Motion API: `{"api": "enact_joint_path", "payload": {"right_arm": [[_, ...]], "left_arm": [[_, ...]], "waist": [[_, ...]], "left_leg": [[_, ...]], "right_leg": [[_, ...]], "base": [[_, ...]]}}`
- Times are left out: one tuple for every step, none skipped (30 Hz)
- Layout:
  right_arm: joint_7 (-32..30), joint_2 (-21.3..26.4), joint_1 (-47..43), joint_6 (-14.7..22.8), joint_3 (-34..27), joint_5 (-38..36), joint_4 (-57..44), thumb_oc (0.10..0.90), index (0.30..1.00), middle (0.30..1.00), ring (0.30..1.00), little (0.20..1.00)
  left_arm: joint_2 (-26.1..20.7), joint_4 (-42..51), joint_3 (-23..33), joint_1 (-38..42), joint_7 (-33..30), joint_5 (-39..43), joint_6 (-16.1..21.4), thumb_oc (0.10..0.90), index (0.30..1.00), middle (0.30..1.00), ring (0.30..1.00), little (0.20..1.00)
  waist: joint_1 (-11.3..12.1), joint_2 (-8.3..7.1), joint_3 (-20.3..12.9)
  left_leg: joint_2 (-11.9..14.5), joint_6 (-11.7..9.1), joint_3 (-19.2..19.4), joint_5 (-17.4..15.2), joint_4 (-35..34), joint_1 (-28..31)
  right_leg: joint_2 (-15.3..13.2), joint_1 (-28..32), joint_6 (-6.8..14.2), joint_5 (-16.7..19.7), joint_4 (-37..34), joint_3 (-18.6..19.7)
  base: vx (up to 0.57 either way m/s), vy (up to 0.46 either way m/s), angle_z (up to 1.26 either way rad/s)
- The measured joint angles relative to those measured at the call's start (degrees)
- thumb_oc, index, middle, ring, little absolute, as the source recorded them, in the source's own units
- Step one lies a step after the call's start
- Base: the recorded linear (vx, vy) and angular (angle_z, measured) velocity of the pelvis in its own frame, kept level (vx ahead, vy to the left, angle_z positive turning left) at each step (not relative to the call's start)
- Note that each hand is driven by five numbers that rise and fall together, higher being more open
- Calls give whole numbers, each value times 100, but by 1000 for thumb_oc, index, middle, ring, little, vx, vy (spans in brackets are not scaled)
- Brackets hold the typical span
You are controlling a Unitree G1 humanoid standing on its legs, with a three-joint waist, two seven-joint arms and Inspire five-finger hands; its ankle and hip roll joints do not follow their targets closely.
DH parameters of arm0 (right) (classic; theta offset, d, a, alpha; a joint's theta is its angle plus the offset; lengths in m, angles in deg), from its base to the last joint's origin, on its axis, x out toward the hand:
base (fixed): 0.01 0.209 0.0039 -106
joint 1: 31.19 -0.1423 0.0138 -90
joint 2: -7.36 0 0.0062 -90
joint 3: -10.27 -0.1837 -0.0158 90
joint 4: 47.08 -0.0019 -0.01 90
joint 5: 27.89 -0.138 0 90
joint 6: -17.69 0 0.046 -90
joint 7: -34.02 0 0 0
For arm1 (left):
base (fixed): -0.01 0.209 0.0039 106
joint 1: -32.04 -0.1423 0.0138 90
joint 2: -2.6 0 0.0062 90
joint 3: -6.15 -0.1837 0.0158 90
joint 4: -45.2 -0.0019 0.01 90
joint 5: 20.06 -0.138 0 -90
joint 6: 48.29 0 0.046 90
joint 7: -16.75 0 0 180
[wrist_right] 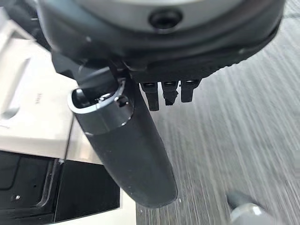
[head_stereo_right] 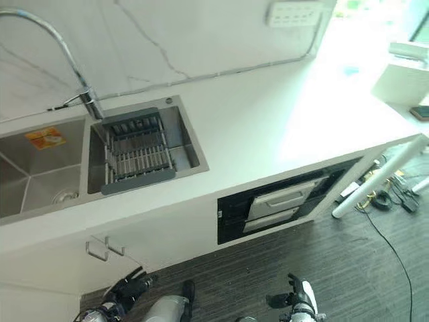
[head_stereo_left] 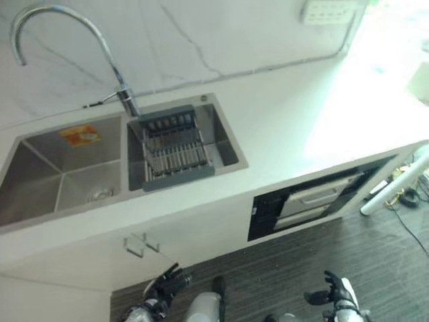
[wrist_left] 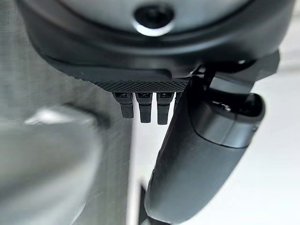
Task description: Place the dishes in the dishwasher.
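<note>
Left eye view: both hands, left hand and right hand, hang relaxed, empty; rack dishes indistinct, likely slippery—grip rims.

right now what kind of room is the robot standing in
Most likely a kitchen. A white countertop holds a double steel sink with a curved tap and a drying rack in one basin. Below the counter sits a built-in dishwasher. Both hands, left hand and right hand, hang open and hold nothing.
</note>
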Motion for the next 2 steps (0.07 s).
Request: {"api": "enact_joint_path", "payload": {"right_arm": [[347,-224,10,32,-342,-903,264,800,900,900,900,900],[517,-396,39,24,-526,-1398,478,800,900,900,900,900]], "left_arm": [[147,-208,210,5,-28,208,-141,800,900,900,900,900],[145,-334,327,7,-4,328,-254,800,900,900,900,900]], "waist": [[-70,16,-66],[-98,38,-137]], "left_leg": [[5,-7,1,31,-63,39],[15,-13,5,27,-75,45]], "right_leg": [[2,-30,-7,-7,19,6],[5,-39,-62,-54,48,11]], "base": [[-4,-24,-6],[0,0,0]]}}
